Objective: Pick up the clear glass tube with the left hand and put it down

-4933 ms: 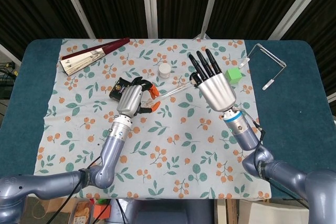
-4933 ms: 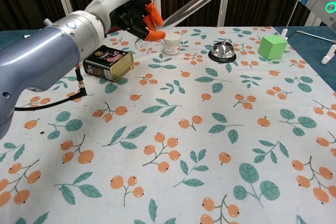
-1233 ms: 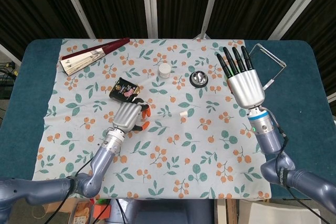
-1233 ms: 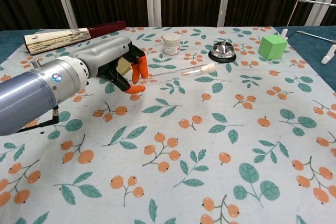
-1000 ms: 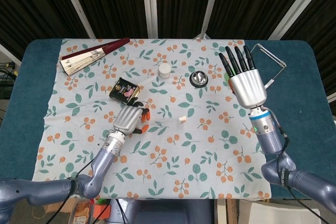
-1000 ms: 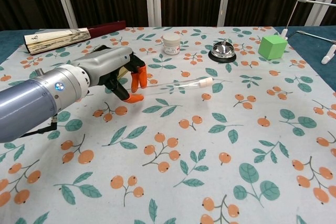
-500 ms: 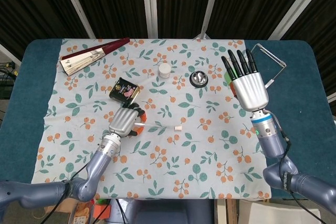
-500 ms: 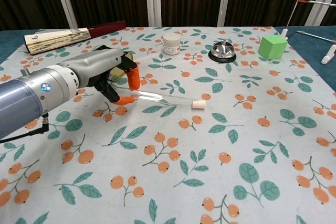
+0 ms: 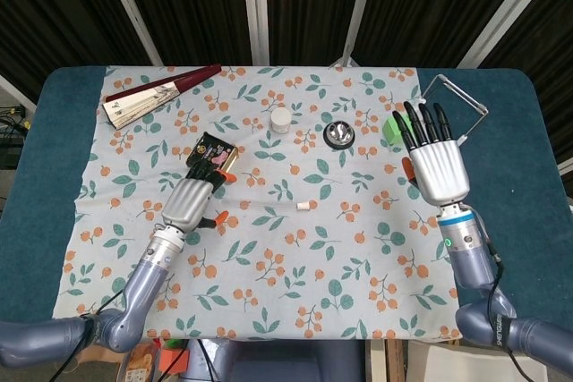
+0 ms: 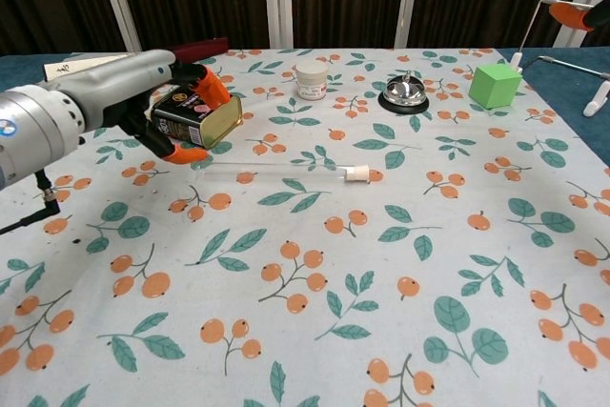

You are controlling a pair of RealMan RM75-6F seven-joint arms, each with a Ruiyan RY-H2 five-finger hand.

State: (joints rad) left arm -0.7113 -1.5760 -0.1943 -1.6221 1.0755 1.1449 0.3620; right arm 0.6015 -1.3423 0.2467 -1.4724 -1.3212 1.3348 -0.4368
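The clear glass tube [image 10: 276, 169] lies flat on the floral tablecloth [image 10: 381, 312], pointing left to right, with its white stopper [image 10: 356, 174] at the right end. The left hand [image 10: 162, 107] hovers just left of the tube's bare end, apart from it, fingers spread and holding nothing; its orange fingertips [image 10: 212, 89] show in front of the yellow-and-black tin [image 10: 198, 119]. In the head view that hand [image 9: 188, 203] sits directly on the near side of the tin [image 9: 213, 155], with the tube [image 9: 269, 209] to its right.

Beyond the tube, toward the far edge, stand a small white jar [image 10: 311, 80] and, to its right, a silver call bell [image 10: 404, 92]. Further right a green cube [image 10: 495, 85] rests near the cloth's right border, and a bent metal rod frame [image 9: 457, 112] lies on the blue table top [image 9: 528, 176] past it. At the far left corner a folded fan [image 9: 157, 94] lies slanted.

The right hand [image 9: 437, 158] is raised on the right side, well apart from the tube, fingers straight and spread, empty; in the chest view only an orange fingertip [image 10: 570, 14] of it enters at the upper right.

The tin stands closest to the tube's left end; the jar and bell are well apart on the far side. The near half of the cloth is open, and there is free room to the right of the stopper up to the cloth's edge.
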